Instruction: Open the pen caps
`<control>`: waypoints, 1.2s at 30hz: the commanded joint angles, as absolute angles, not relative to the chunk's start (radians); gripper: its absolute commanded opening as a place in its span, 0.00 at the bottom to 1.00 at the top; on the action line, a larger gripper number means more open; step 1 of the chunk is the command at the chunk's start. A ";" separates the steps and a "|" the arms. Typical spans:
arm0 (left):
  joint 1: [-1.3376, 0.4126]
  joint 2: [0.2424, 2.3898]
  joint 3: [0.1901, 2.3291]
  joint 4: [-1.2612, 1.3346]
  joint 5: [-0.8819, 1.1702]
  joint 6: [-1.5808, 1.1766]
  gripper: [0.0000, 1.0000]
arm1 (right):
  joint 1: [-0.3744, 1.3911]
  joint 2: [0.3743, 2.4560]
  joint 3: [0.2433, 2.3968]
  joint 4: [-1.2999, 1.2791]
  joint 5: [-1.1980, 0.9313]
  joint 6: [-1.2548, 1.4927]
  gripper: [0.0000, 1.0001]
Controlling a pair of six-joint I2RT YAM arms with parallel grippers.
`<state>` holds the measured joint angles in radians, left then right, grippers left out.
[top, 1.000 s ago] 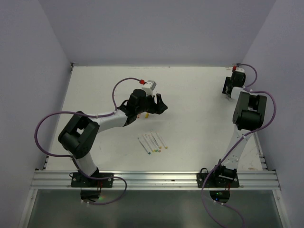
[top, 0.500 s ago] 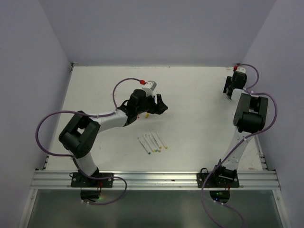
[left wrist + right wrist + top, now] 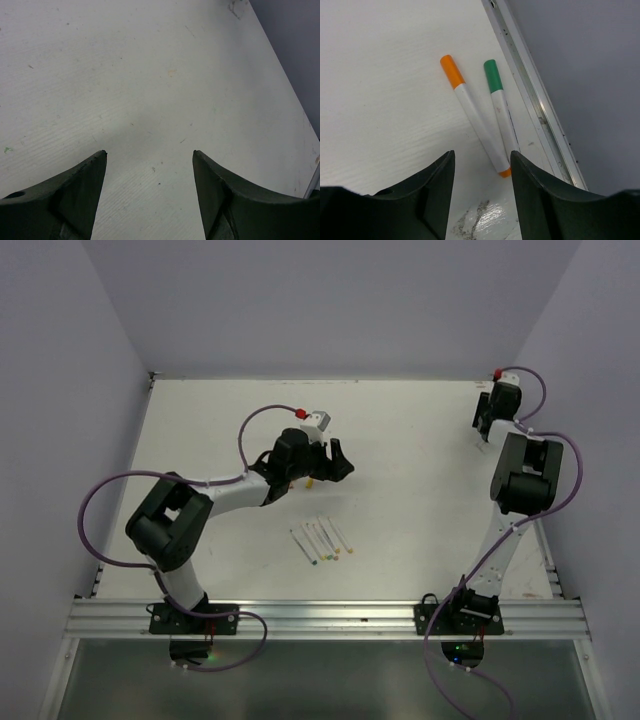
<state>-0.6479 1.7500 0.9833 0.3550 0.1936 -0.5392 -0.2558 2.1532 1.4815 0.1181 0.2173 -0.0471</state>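
Top external, right tool shifted farther back

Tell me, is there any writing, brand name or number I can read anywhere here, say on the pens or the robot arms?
None can be read.
Green-capped pen in front of the right claw: any print on its white barrel is too blurred to read.
Orange-capped pen beside it: looks blank.
Row of pens mid-table: too small to tell.

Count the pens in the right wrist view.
2. The orange-capped pen lies on the table, the green-capped pen beside it, nearer the edge rail. The right gripper could hide others.
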 commanded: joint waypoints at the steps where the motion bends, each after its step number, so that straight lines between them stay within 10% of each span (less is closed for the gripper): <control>1: -0.637 1.756 0.976 0.413 0.212 -0.545 0.72 | -0.258 2.172 1.522 0.094 0.207 -0.064 0.52; 23: -0.630 1.756 0.969 0.426 0.229 -0.552 0.73 | -0.259 2.221 1.542 0.064 0.216 -0.103 0.51; 36: -0.618 1.733 0.959 0.425 0.227 -0.552 0.73 | -0.261 2.204 1.505 0.043 0.183 -0.138 0.33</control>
<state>-0.6273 1.7531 0.9684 0.3733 0.2161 -0.5404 -0.2558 2.2173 1.5105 0.0654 0.2024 -0.1116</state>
